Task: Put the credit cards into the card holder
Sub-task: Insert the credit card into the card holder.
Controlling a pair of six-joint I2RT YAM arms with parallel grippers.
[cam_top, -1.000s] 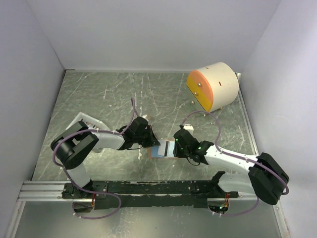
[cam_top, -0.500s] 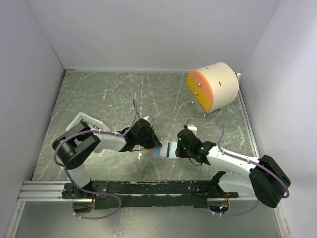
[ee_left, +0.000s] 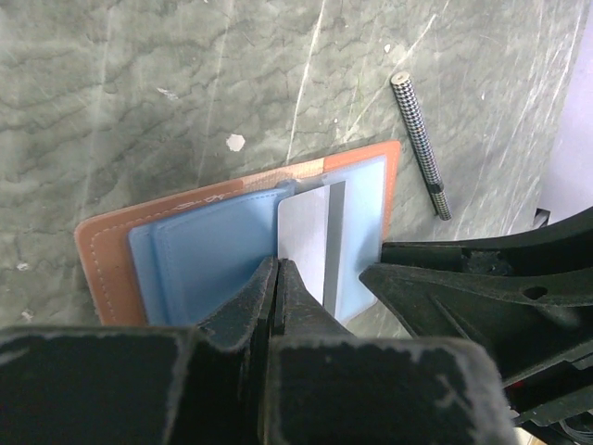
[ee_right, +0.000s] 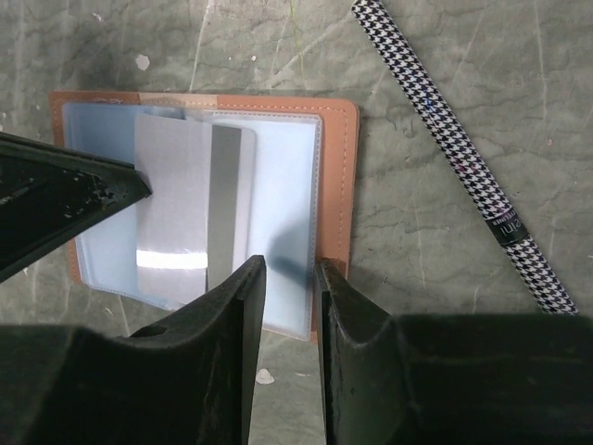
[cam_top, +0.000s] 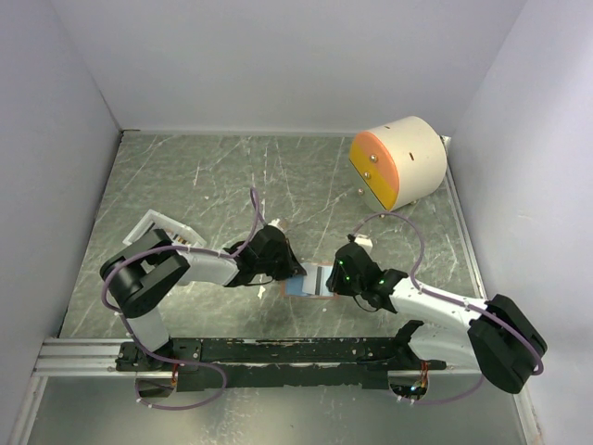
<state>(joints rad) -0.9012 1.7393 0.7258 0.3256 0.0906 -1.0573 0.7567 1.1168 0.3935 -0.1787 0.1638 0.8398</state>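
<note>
Left hand [ee_left: 278,271] crept right — pinching credit card [ee_left: 310,232], crosswise in card holder [ee_left: 102,269]

The left gripper [cam_top: 285,271] and the right gripper [cam_top: 336,276] face each other low over the counter [cam_top: 213,176]. The card holder [cam_top: 304,286] lies open between them, light blue inside. A cream cylinder [cam_top: 400,160] lies well beyond the right gripper. A white tray [cam_top: 162,225] sits behind the left gripper.

Our top view looks down on the card holder [cam_top: 306,283] from high above, on its near side and far off. Our two wrist views look steeply down on it from close by, one from its left and one from its right. All three views share the card holder.
</note>
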